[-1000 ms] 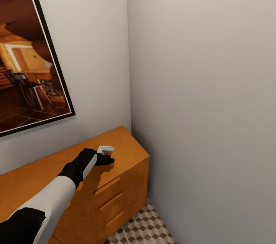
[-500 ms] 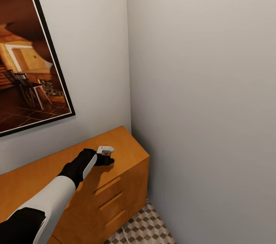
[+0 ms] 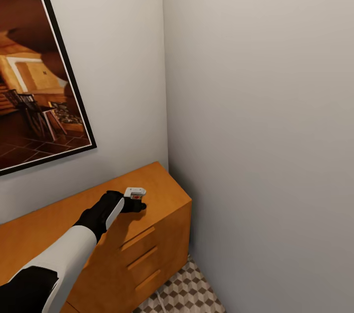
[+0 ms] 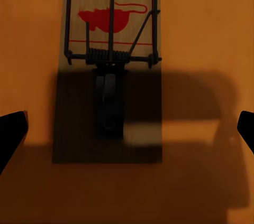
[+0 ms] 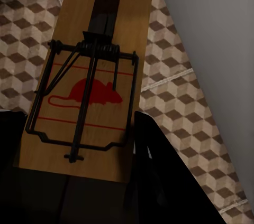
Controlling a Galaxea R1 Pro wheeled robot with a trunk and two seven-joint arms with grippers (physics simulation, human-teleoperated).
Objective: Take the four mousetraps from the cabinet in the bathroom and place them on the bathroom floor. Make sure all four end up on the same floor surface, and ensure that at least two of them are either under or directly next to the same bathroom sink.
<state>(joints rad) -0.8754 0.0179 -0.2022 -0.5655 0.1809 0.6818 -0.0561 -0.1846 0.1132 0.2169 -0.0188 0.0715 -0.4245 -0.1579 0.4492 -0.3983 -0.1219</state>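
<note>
One mousetrap point(image 4: 111, 28), a small wooden board with dark wire and a red mouse print, lies flat on the orange-brown cabinet point(image 3: 162, 190) top. My left gripper point(image 4: 127, 129) hovers right over it, open, with its black fingertips point(image 4: 10, 134) wide apart on either side and its shadow across the board. From the head view the left gripper point(image 3: 136, 203) is near the cabinet's right end, the trap point(image 3: 135, 193) at its tip. My right gripper point(image 5: 79, 176) is shut on a second mousetrap point(image 5: 90, 81), held above the cube-patterned bathroom floor point(image 5: 174, 102).
A large dark-framed picture point(image 3: 34, 81) hangs on the wall above the cabinet. Grey walls meet in a corner just beyond the cabinet's right end. A narrow strip of tiled floor point(image 3: 187, 293) lies between the drawer fronts point(image 3: 142, 259) and the right wall.
</note>
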